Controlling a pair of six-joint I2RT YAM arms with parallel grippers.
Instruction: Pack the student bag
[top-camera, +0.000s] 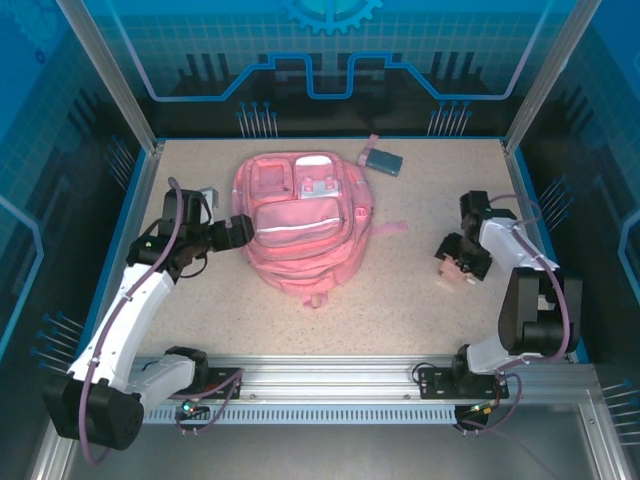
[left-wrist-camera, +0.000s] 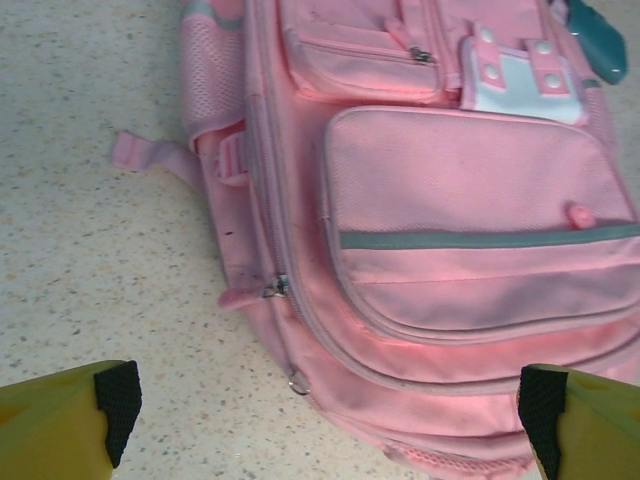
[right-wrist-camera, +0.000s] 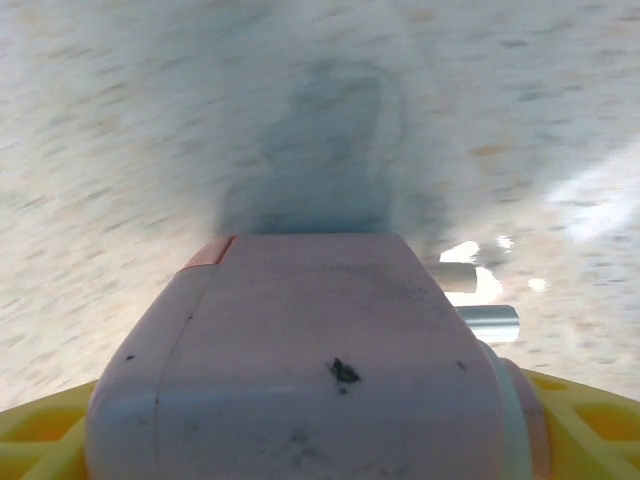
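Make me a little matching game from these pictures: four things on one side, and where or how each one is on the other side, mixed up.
Things:
1. backpack
2. blue-grey pouch
3. pink box
4. left fingers

Place or state:
A. near the far edge of the table, behind the backpack
B. spread wide open
C. lying flat in the middle, pockets up
D. between the right fingers

Pairs: 1-C, 2-A, 3-D, 4-B
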